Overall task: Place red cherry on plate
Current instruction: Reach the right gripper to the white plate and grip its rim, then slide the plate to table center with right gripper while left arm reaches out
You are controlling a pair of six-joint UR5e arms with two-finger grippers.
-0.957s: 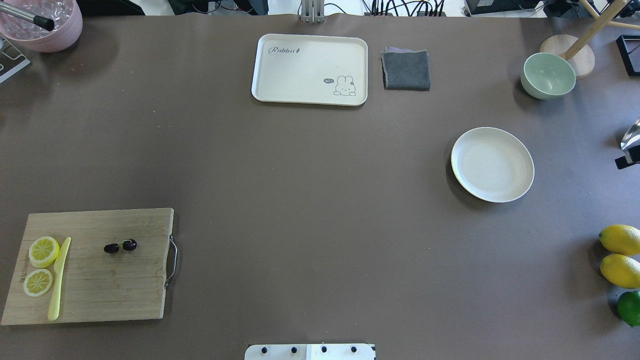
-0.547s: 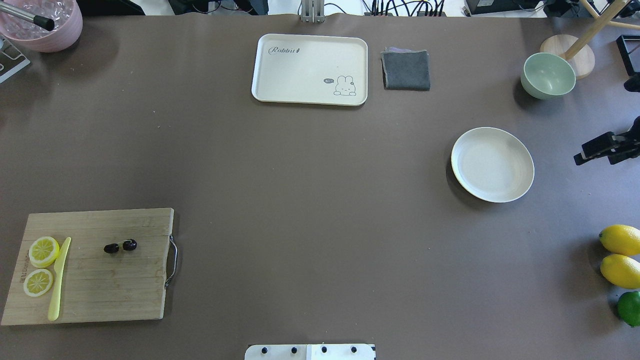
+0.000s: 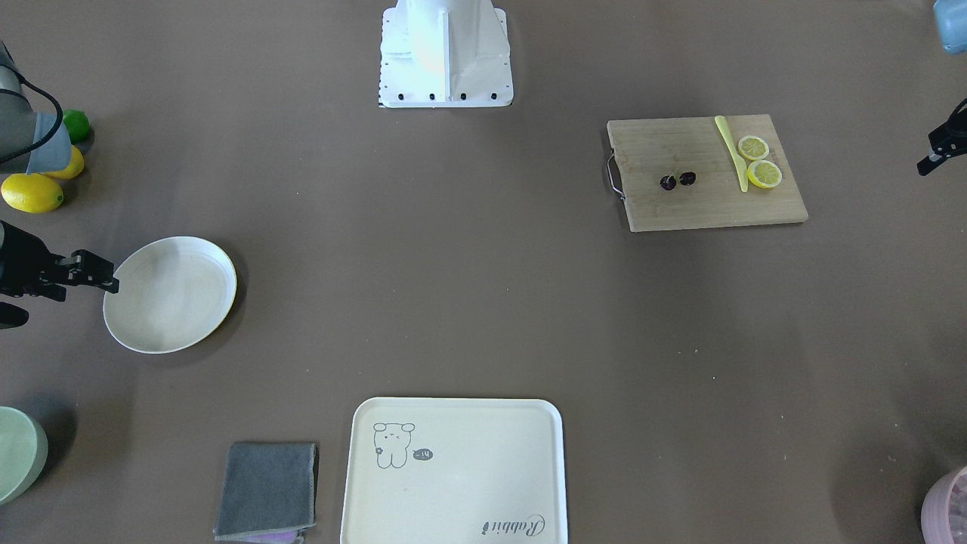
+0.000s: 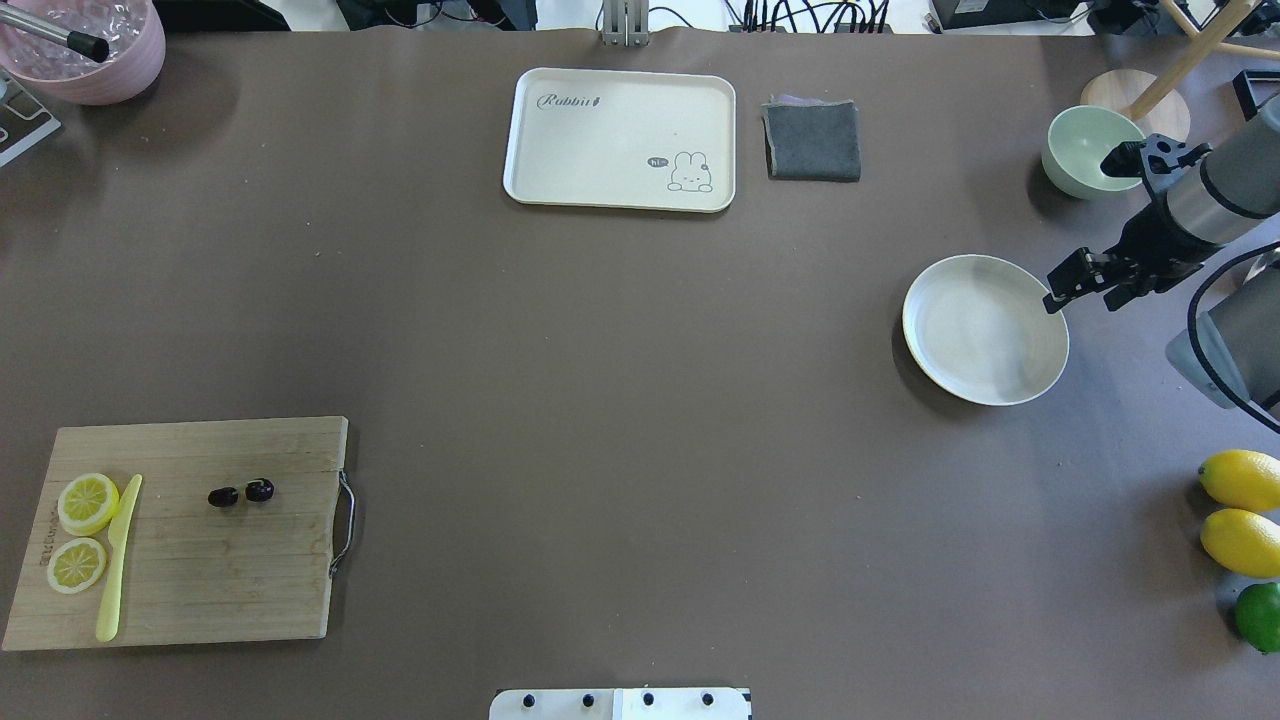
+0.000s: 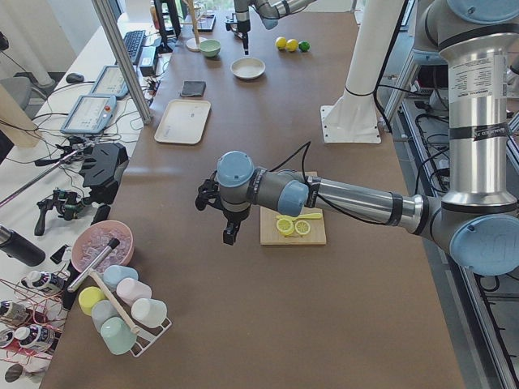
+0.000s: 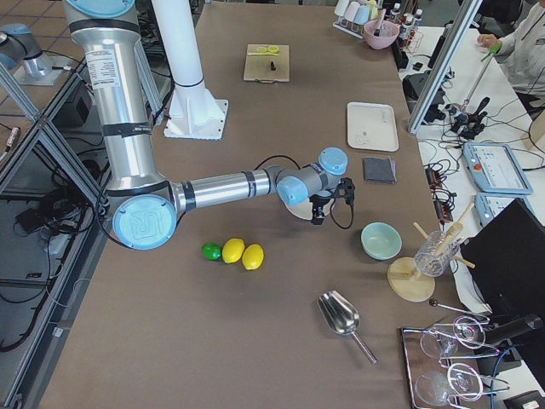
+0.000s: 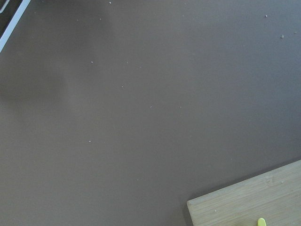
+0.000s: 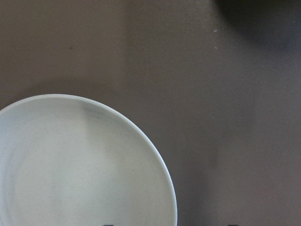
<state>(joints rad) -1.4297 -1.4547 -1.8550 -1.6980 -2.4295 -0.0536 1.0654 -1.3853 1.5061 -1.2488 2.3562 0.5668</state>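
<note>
- Pair of tiny dark maroon cherries (image 4: pixel 240 493) lies on the bamboo cutting board (image 4: pixel 200 580), well apart from the round cream-white plate (image 4: pixel 985 330).
- Right gripper (image 4: pixel 1078 232): I read its fingers spread apart, empty, at the plate's rim.
- Left gripper (image 5: pixel 216 219) hangs above the brown desk (image 4: pixel 620 400) beside the board; I cannot tell whether its fingers are apart.

Soft, even light is coming from above, so the brown table (image 4: pixel 640 350) is carrying only faint, blurred shadows. In the overhead view the plate (image 4: pixel 985 330) is throwing a dark crescent along its left side. The white robot base (image 3: pixel 446 53) is glaring, nearly washed out. The right wrist view is rendering the plate's rim slightly soft, and the side views are bending uprights near their edges.
</note>
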